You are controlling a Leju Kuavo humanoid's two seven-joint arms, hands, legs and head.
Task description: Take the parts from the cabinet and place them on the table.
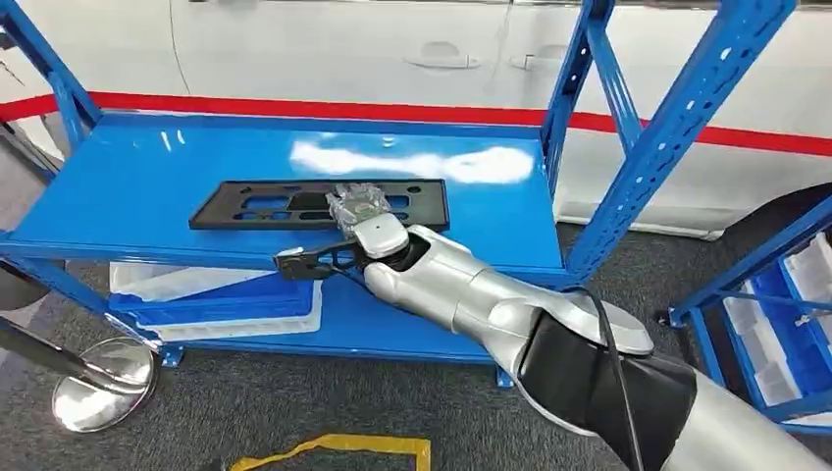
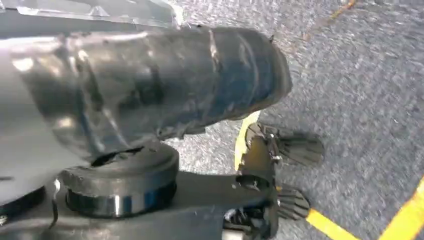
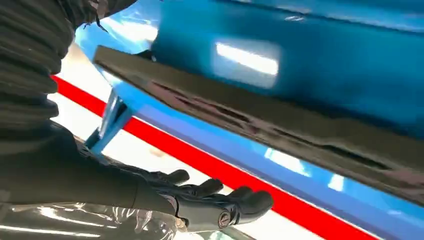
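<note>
Nearest, at the lower right of the head view, the silver right arm enters and reaches up and left toward the blue shelf, ending in the right robot hand near the frame's centre, wrapped in clear plastic. That hand lies over the near edge of the black part, a flat rectangular plate with cut-out slots lying on the upper shelf surface; from this angle it is on or just above the plate, and contact cannot be confirmed. In the right wrist view the right robot hand's dark fingers stretch out side by side, loosely extended and closed on nothing, while the black part runs as a long dark slab across the middle of the picture, apart from the fingers. Whether the left robot hand is spread or closed cannot be told: the left wrist view is blurred and looks down at grey carpet with yellow tape. Lower in the head view, white and blue trays sit on the shelf's bottom level. Farther back, beyond the shelf, the side of a white car carries a red stripe across the frame.
</note>
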